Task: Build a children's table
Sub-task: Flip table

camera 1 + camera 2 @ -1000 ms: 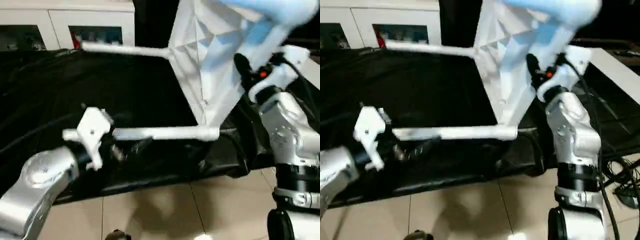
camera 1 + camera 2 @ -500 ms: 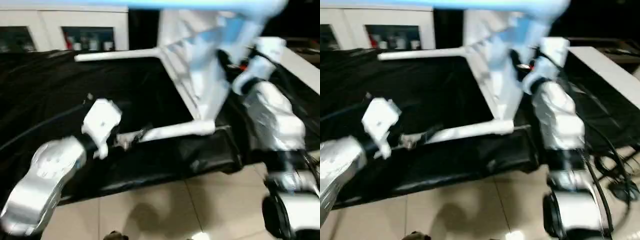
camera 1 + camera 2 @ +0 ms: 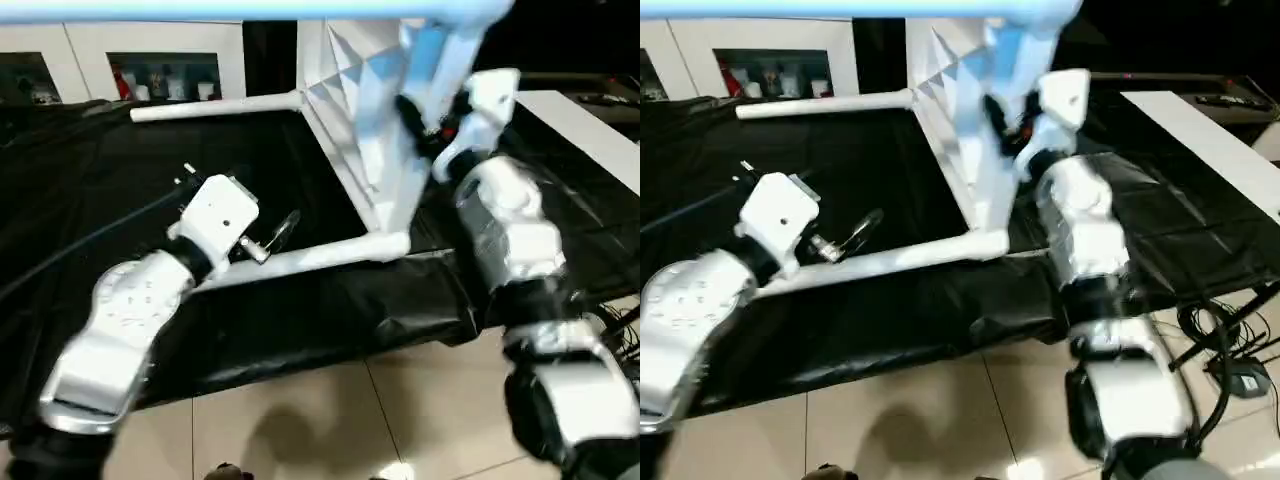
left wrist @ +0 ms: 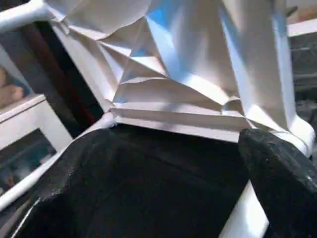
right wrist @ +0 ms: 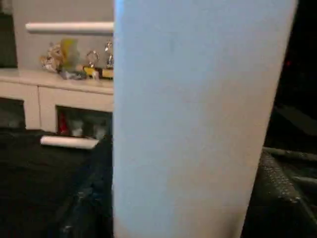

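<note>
Now, from the left eye view, the children's table (image 3: 365, 120) is up on edge at 1 o'clock on the black-draped tabletop (image 3: 120, 180), ribbed underside facing the robot's left. One leg (image 3: 215, 104) pokes out toward 10 o'clock, and a lower leg (image 3: 320, 255) runs from the near corner toward 8 o'clock, just above the cloth. The left tool (image 3: 270, 235) has come in since a second ago: it sat out by that lower leg's free end, and now it hovers farther along it, closer to the slab, gripping nothing. The right tool (image 3: 415, 115) is up at 1 o'clock against the slab's far side, as before; whether it is clamped or letting go cannot be told here.

Over to the left wrist view: the left tool's fingers (image 4: 74, 188) are spread wide and empty, the ribbed underside right ahead, the lower leg passing beside the finger at 4 o'clock.

In the right wrist view the pale tabletop (image 5: 198, 119) stands hard up against the camera.

The judgement: with legs already in their sockets, this looks like late assembly. The left arm seems to be lining up on the lower leg, to steady it or press it home, while the right side props the table.
</note>
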